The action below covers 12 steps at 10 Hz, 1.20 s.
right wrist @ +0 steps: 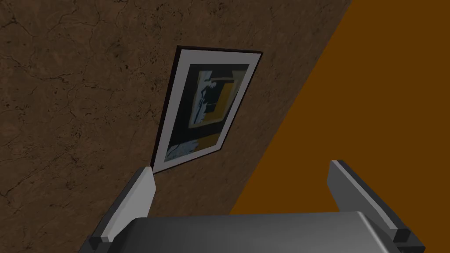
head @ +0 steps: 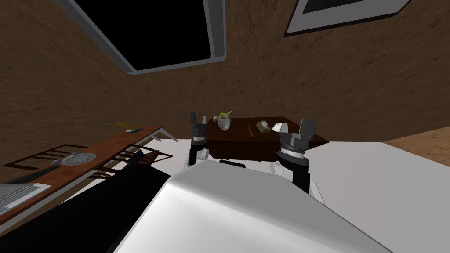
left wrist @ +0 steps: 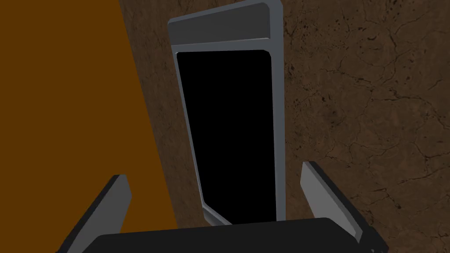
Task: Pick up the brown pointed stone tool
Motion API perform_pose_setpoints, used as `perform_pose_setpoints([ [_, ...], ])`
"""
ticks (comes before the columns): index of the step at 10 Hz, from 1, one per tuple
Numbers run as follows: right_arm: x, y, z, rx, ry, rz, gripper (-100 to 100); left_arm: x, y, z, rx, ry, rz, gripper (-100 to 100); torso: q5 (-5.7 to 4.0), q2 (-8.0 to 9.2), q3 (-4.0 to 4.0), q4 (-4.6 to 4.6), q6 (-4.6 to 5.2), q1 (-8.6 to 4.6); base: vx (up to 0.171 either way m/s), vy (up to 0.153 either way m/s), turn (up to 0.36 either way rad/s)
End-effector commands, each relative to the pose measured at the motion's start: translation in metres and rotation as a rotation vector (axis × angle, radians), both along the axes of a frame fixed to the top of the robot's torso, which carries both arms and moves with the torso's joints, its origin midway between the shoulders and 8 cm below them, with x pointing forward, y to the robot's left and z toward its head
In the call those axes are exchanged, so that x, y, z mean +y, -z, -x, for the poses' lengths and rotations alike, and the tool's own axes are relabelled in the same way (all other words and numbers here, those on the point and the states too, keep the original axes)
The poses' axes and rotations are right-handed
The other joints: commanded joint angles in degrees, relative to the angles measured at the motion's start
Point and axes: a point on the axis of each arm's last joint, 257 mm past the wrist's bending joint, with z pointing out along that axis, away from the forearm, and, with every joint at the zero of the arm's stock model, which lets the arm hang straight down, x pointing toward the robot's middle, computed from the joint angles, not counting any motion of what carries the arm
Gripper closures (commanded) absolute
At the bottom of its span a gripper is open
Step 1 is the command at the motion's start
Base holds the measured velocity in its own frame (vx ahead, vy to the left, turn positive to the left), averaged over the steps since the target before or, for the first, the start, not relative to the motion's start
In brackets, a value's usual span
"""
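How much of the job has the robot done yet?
Nothing grabbed yet. The left tool and right tool are open and empty, raised before the dark table. Left to do: reach the small brownish thing there, possibly the stone, and lift it.

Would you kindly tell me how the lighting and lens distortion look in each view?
Head view: dim, rolled, splayed toward the corners by the wide lens; the table sits small and dark. Left wrist view: flat, even light, no glare on the open left end effector. Right wrist view: the same, with the right end effector open too.
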Motion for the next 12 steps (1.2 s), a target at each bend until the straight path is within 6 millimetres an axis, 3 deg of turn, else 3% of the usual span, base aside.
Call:
perform_pose_setpoints([
  [1, 0.011, 0.000, 0.001, 0.000, -0.045, 0.028, -100, 0.000, 0.000, 0.000, 0.000, 0.000, 0.000, 0, 0.00, 0.00, 0.00, 0.00, 0.00, 0.00, -0.048, -0.020, 0.005],
  [4, 0.033, 0.008, 0.003, 0.014, -0.142, 0.064, -100, 0.000, 0.000, 0.000, 0.000, 0.000, 0.000, 0, -0.04, 0.64, 0.36, 0.13, 0.00, -0.18, -0.168, -0.047, 0.029],
  [7, 0.061, 0.032, 0.004, 0.063, -0.273, 0.107, -100, 0.000, 0.000, 0.000, 0.000, 0.000, 0.000, 0, -0.04, 0.68, 0.39, 0.15, -0.01, -0.19, -0.170, -0.038, 0.084],
  [8, 0.061, 0.032, 0.004, 0.064, -0.280, 0.099, -100, 0.000, 0.000, 0.000, 0.000, 0.000, 0.000, 0, -0.03, 0.72, 0.42, 0.16, 0.00, -0.14, -0.128, -0.014, 0.033],
  [10, 0.082, 0.060, 0.004, 0.126, -0.378, 0.137, -100, 0.000, 0.000, 0.000, 0.000, 0.000, 0.000, 0, -0.02, 0.48, 0.28, 0.11, 0.00, -0.09, -0.137, -0.023, 0.120],
  [11, 0.082, 0.060, 0.004, 0.129, -0.391, 0.122, -100, 0.000, 0.000, 0.000, 0.000, 0.000, 0.000, 0, -0.03, 0.59, 0.34, 0.13, -0.01, -0.15, -0.123, -0.027, 0.058],
  [12, 0.092, 0.078, 0.006, 0.170, -0.444, 0.141, -100, 0.000, 0.000, 0.000, 0.000, 0.000, 0.000, 0, -0.04, 0.49, 0.30, 0.13, 0.01, -0.15, -0.101, -0.018, 0.128],
])
